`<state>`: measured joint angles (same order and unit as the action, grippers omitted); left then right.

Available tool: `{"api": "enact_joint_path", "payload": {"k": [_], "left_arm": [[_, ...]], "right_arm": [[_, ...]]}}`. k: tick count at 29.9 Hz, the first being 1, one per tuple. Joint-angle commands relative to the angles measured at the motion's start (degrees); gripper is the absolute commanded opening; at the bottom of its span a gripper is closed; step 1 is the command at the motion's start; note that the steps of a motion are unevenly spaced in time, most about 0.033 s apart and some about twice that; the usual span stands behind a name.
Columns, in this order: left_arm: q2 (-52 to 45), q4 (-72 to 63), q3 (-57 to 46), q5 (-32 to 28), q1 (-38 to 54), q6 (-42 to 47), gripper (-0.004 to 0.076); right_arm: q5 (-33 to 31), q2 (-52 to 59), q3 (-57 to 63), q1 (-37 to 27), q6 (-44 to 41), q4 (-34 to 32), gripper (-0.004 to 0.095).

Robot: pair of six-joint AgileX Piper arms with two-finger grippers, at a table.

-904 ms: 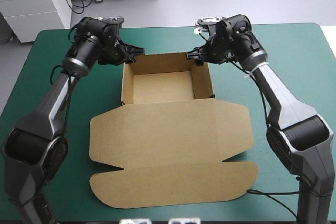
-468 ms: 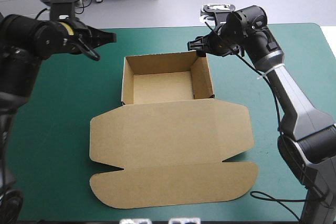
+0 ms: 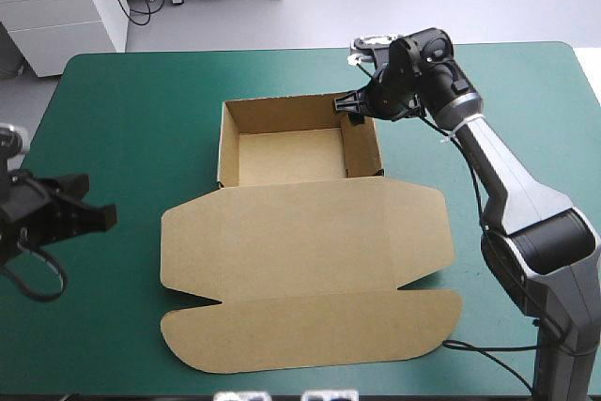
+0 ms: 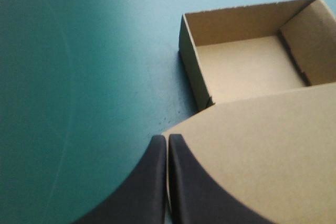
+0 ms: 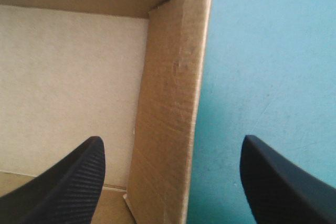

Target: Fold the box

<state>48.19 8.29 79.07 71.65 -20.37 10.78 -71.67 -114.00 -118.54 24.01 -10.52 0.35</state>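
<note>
Withdrawn to the table (image 3: 141, 91) edge, left claw (image 4: 167, 140) is clenched; right claw (image 5: 172, 140), released, straddles the box (image 3: 300, 232) wall.

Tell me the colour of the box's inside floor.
Plain brown, unprinted, like the rest of the box; the high view shows it best.
</note>
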Motion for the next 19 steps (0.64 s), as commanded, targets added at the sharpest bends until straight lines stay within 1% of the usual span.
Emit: {"api": "enact_joint_path", "payload": {"k": [1,6,9,12,14,15,18,19], "left_arm": [[-5.81,2.49,-6.82,-1.73,0.02,-0.95,-0.0008],[-11.11,2.59,-18.26,-2.42,0.02,-0.67,-0.0008],[-14.25,2.27,-25.14,-4.67,0.02,-0.57,-0.0008],[-17.23,2.77,-31.8,-7.86,0.02,-0.57,-0.0008],[-18.64,2.65,-36.14,-10.04,0.02,0.8,-0.0008],[-19.28,2.19,-38.04,-10.75,0.02,0.8,-0.0008],[-21.2,0.83,-42.11,-13.5,0.02,0.93,-0.0008],[-21.82,0.55,-43.15,-14.82,0.02,1.18,-0.0008]], "right_arm": [[0.15,0.5,1.48,-0.35,0.94,-0.35,0.0668],[0.15,-1.76,3.71,-0.35,1.35,0.26,0.065],[0.15,-2.01,3.71,-0.35,1.35,0.24,0.064],[0.15,-2.01,3.71,-0.35,1.46,-0.35,0.0588],[0.15,-2.01,3.71,-0.35,2.13,-0.35,0.0503],[0.15,-2.01,3.71,-0.35,2.61,-0.35,0.0441],[0.15,-2.01,3.71,-0.35,3.02,-0.35,0.0224],[0.15,-2.11,3.71,-0.35,3.17,-0.35,0.0118]]}}
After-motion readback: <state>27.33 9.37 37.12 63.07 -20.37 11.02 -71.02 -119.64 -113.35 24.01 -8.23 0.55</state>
